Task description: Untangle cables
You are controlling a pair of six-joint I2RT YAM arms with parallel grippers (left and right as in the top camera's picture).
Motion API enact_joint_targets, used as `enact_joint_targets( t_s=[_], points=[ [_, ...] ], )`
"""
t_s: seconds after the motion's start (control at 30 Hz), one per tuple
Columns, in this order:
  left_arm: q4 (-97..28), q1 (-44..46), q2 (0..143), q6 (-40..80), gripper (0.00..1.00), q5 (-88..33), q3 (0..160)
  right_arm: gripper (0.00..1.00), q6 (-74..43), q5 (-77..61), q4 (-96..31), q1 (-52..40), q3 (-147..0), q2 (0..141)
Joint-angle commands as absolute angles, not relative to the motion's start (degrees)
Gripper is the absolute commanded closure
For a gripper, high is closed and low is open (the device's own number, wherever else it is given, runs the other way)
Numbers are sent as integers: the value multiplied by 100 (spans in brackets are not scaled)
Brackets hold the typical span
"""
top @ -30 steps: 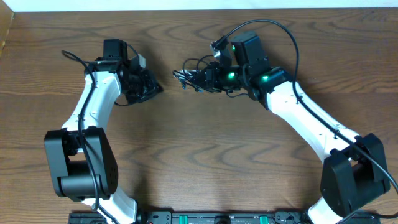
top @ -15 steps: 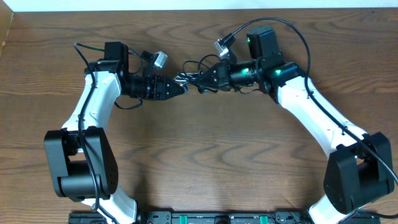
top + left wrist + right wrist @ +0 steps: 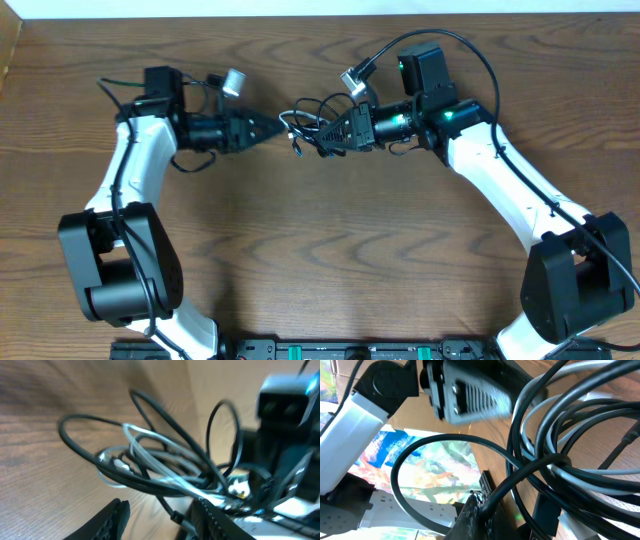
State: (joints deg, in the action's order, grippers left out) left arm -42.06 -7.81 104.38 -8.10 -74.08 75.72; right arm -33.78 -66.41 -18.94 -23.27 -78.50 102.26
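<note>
Well, the big brown wooden bench (image 3: 320, 260) fills the picture. Two white arms reach in from the bottom corners, the left arm (image 3: 130, 185) and the right arm (image 3: 500, 190). In the upper middle, their tips point at each other. The right end effector (image 3: 332, 133) is clenched tight on the cables (image 3: 305, 118), black loops with a pale one mixed in. The left end effector (image 3: 266, 127) is released, its fingers (image 3: 112, 517) spread apart, just beside the bundle.

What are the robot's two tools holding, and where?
The right tool is shut on the cables, gripping the tangled bundle at its end nearest that arm. The left tool is open and holds nothing.
</note>
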Motion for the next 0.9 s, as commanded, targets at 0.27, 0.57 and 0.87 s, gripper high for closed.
enact_joint_targets(
  t_s=[0.27,0.57,0.87],
  points=[
    [-3374,-467,10416,3942,30,-6659,7682,99,-3208,-6923,-1627,-2259,-7896,10158],
    [-3076,128,10416,5035,23,-6292,7682,99,-3205,-6923,-1629,-2261,-7896,10158],
    [-2652,320,10416,5076,74,-5787,7682,99,-3208,-6987,-1627,-2324,-7896,10158]
  ],
)
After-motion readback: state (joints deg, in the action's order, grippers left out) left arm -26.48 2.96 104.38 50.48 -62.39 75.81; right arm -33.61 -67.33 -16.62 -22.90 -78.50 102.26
